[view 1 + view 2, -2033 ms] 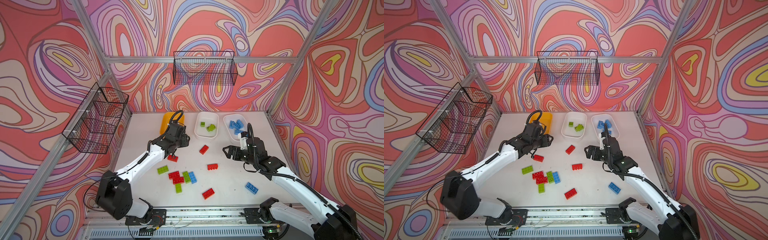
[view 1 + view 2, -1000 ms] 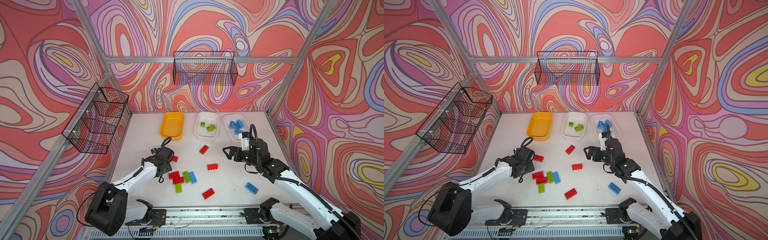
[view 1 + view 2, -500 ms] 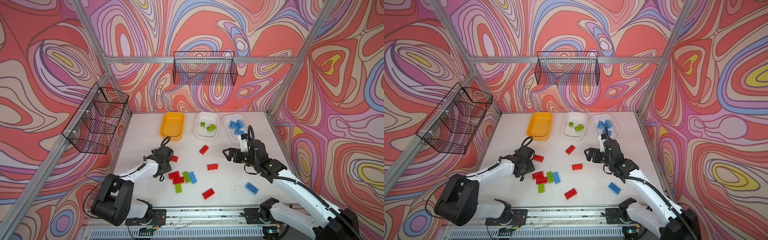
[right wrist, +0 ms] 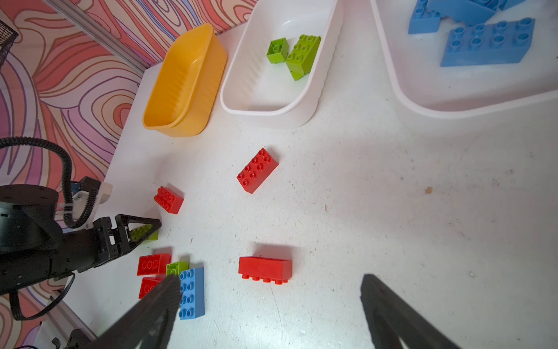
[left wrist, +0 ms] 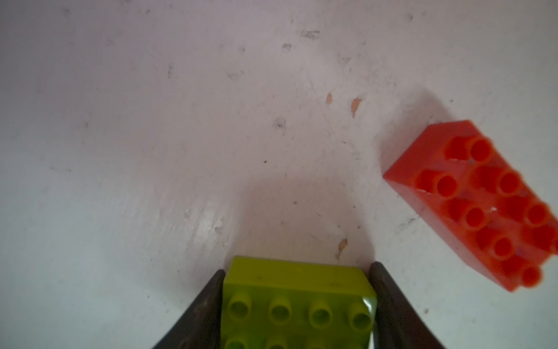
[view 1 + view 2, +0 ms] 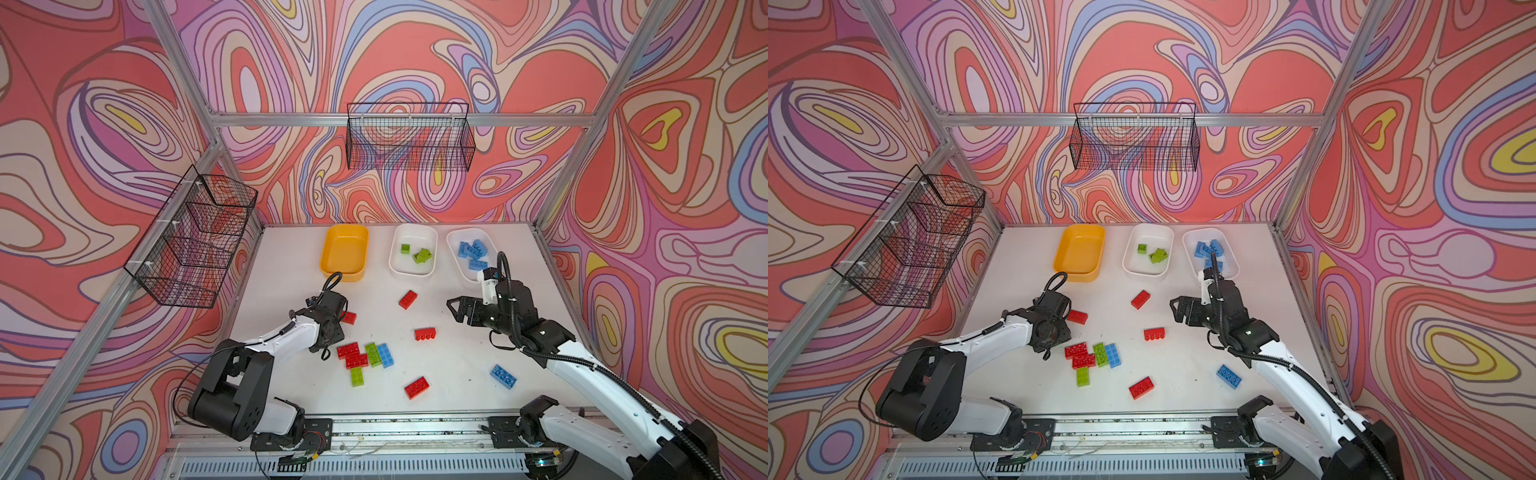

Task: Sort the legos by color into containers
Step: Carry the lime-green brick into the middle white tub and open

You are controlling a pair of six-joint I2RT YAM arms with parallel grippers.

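Observation:
My left gripper (image 5: 297,269) is down on the table, shut on a lime green lego (image 5: 299,290), with a finger against each side of it. In both top views the wrist (image 6: 330,316) hides this lego. A red lego (image 6: 348,318) lies just beside it. My right gripper (image 6: 456,309) hangs open over the table's right middle, holding nothing. At the back stand the containers: an empty yellow-orange tub (image 6: 325,249), a white tub (image 6: 411,272) with green legos and a white tub (image 6: 469,237) with blue ones.
Loose legos lie mid-table: two red (image 6: 407,299) (image 6: 424,333), a cluster of red (image 6: 351,355), green (image 6: 372,354) and blue (image 6: 385,355), plus green (image 6: 356,377), red (image 6: 416,387) and blue (image 6: 503,376). Black wire baskets (image 6: 409,137) hang on the walls.
The left arm has come back from the yellow-orange tub to the near left and settled low over the green lego. The right arm has barely moved.

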